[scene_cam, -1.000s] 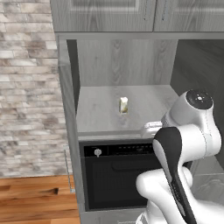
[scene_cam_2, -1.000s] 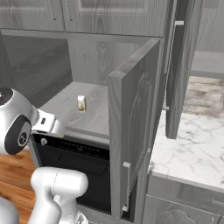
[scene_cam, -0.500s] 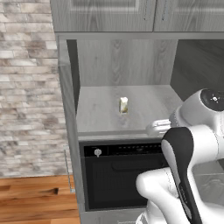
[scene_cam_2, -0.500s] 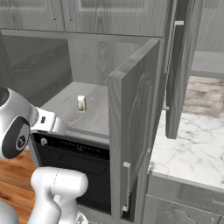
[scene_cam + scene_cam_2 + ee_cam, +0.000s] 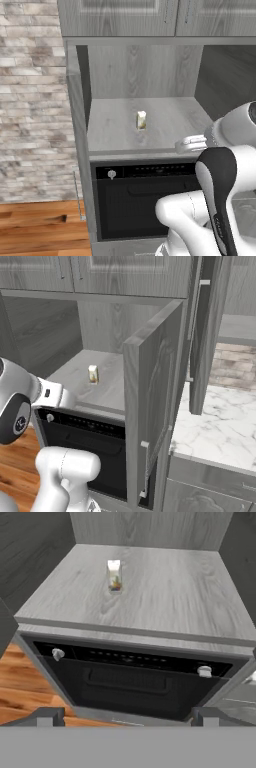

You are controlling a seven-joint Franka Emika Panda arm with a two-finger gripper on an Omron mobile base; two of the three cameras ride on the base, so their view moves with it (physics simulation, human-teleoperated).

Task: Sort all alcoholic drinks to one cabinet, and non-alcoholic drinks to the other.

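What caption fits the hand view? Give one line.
Open tool faces a carton standing alone on the niche shelf above the oven.

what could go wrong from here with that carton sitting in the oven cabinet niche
1. The cream-yellow carton is small and stands alone on the niche shelf; a bump from the arm could tip it.
2. The open cabinet door juts out beside the robot, so a wide swing might hit it.
3. The open gripper hangs near the black oven front.
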